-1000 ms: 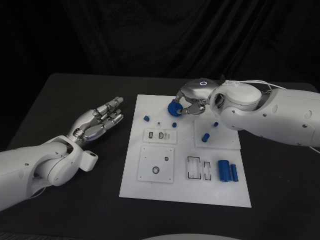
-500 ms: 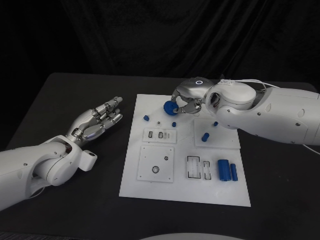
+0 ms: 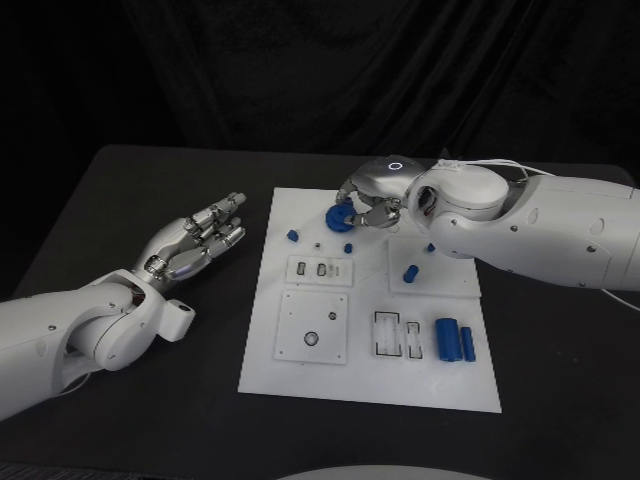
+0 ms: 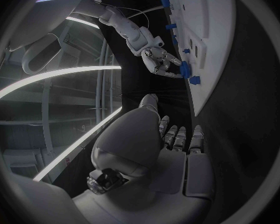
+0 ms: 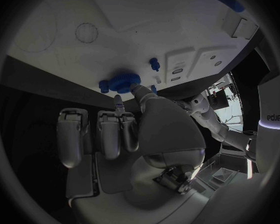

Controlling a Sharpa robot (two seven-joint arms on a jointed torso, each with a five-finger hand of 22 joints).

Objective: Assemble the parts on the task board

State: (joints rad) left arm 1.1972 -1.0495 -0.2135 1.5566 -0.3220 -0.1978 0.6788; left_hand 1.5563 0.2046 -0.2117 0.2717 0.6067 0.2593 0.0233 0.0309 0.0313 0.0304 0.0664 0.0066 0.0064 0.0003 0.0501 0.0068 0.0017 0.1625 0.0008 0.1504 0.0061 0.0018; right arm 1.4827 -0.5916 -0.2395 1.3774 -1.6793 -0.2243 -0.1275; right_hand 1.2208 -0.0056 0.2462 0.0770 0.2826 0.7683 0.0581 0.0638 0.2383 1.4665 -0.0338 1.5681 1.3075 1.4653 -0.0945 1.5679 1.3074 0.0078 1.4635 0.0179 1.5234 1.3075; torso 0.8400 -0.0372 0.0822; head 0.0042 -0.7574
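My right hand [image 3: 366,203] hovers over the far edge of the white task board [image 3: 320,375] and pinches a blue gear-shaped part [image 3: 339,218] between thumb and fingertip. In the right wrist view the gear [image 5: 120,82] sits at the fingertips, just above the board [image 5: 146,25], near a small blue peg [image 5: 154,63]. My left hand [image 3: 198,243] is held open above the black table left of the board, fingers spread, holding nothing. In the left wrist view the right hand [image 4: 159,61] with the gear [image 4: 185,70] is ahead, beyond my left hand [image 4: 171,139].
Small blue parts stand on the board: one near the far left [image 3: 291,236], one by the slots [image 3: 348,248], two on the right plate [image 3: 411,274] [image 3: 431,247]. Two blue cylinders [image 3: 446,340] [image 3: 469,345] lie at the near right. Recessed slots [image 3: 320,270] and a round hole [image 3: 313,340] are unoccupied.
My right hand has shifted slightly to the left along the board's far edge, carrying the blue gear with it. The left hand has stayed still.
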